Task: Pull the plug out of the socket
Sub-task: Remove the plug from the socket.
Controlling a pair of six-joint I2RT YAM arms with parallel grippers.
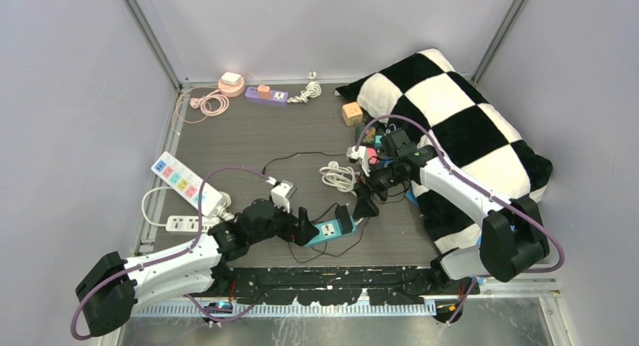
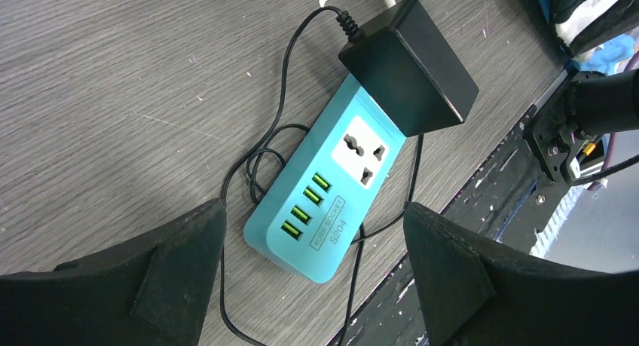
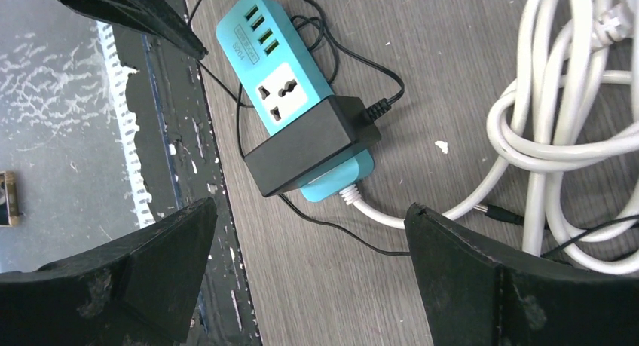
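The black plug [image 2: 411, 67], rigid and probably light, sits tight in the teal socket strip [image 2: 301, 203] at the counter's [image 1: 249, 135] 6 o'clock edge; the strip will likely lift with it, so pinch its flat sides. Your left hand [image 2: 313, 214] hovers wide open over the strip's USB end, your right hand [image 3: 310, 209] equally wide above the plug.

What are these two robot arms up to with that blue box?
They seem set to unplug the black adapter from the teal power strip. The left gripper hovers at the strip's USB end, the right gripper above the adapter, both with jaws open. Nothing is gripped yet; the adapter sits plugged in.
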